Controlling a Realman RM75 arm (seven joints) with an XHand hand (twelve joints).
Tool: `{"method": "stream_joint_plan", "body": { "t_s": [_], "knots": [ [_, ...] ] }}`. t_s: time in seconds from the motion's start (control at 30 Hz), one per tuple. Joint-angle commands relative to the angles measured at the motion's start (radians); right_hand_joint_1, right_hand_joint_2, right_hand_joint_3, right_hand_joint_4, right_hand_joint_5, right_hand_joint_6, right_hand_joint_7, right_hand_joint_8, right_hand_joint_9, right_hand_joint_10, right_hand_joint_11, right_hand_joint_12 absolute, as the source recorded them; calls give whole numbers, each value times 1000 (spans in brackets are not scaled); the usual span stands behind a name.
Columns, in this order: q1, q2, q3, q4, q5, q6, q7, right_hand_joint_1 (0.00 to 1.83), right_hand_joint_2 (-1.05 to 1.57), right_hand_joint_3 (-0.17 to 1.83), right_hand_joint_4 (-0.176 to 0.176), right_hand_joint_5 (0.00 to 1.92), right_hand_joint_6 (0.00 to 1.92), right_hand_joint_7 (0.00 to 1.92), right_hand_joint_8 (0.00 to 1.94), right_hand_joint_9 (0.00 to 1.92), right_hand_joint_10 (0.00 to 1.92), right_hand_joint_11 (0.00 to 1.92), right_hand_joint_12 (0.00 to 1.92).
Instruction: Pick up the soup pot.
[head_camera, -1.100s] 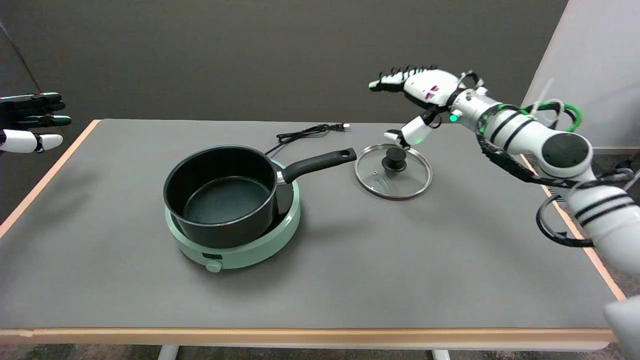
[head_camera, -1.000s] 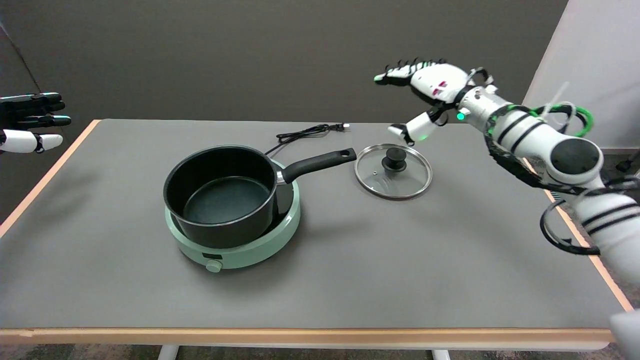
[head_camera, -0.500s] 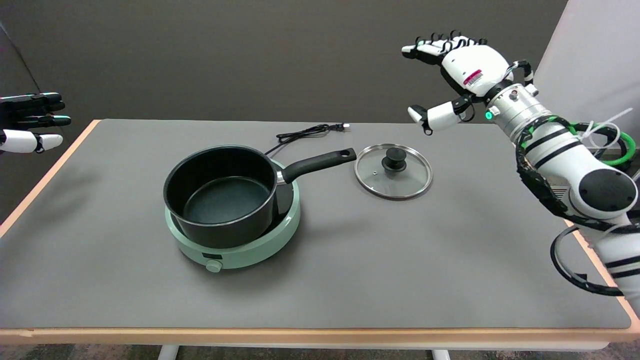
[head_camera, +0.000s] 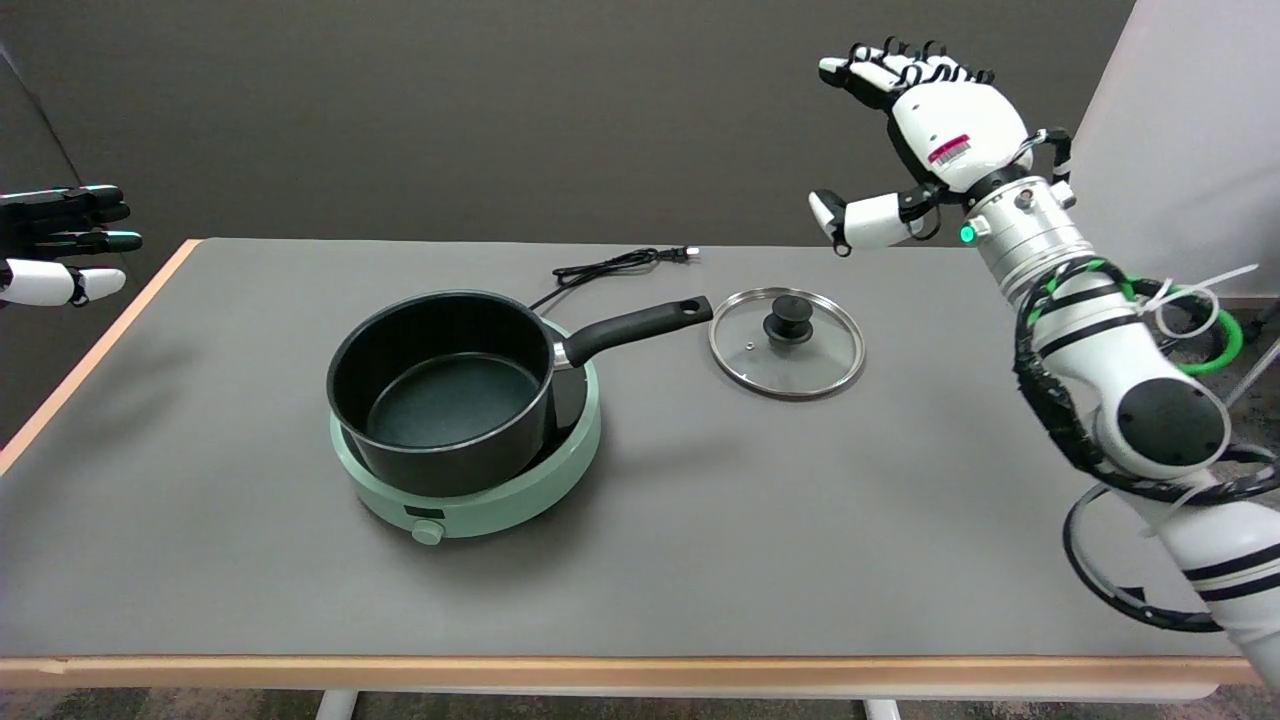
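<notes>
The black soup pot (head_camera: 445, 395) stands uncovered and empty on a mint-green electric hob (head_camera: 470, 490) left of the table's middle. Its long black handle (head_camera: 640, 325) points right and slightly back. My right hand (head_camera: 920, 130) hangs high in the air at the upper right, above and behind the glass lid, well apart from the pot. Its fingers are spread, the thumb points down-left, and it holds nothing.
A glass lid (head_camera: 787, 343) with a black knob lies flat just right of the handle's tip. The hob's black power cord (head_camera: 615, 264) trails toward the table's back edge. The idle left hand (head_camera: 60, 245) hovers at the upper left.
My right hand has risen from just above the lid and drifted right, tilting more upright. Pot, lid and hob have not moved.
</notes>
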Motion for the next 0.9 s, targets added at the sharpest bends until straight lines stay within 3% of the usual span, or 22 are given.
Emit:
{"method": "stream_joint_plan", "body": {
  "t_s": [0.03, 0.07, 0.1, 0.47, 0.67, 0.77, 0.9],
  "knots": [
    [13, -62, -267, 45, -99, -366, -12, 769, 463, 1003, 118, 310, 152, 261, 139, 323, 190, 212, 481],
    [13, -67, -286, 45, -107, -377, -12, 906, -7, 968, 130, 219, 119, 189, 111, 230, 144, 159, 329],
    [13, -72, -301, 44, -110, -382, -12, 1147, -832, 904, 153, 61, 61, 61, 61, 61, 61, 61, 61],
    [-15, -178, -382, 45, -185, -384, -12, 1139, -811, 863, 156, 61, 61, 61, 61, 61, 61, 61, 61],
    [-20, -190, -438, 40, -208, -371, -12, 1138, -806, 847, 155, 61, 61, 61, 61, 61, 61, 61, 61],
    [-14, -189, -466, 39, -208, -315, -12, 1132, -763, 672, 156, 61, 61, 61, 61, 61, 61, 61, 61],
    [12, -207, -491, 30, -220, -217, -39, 1172, -788, 757, 174, 1, 1, 1, 1, 1, 1, 1, 1]
  ]
}}
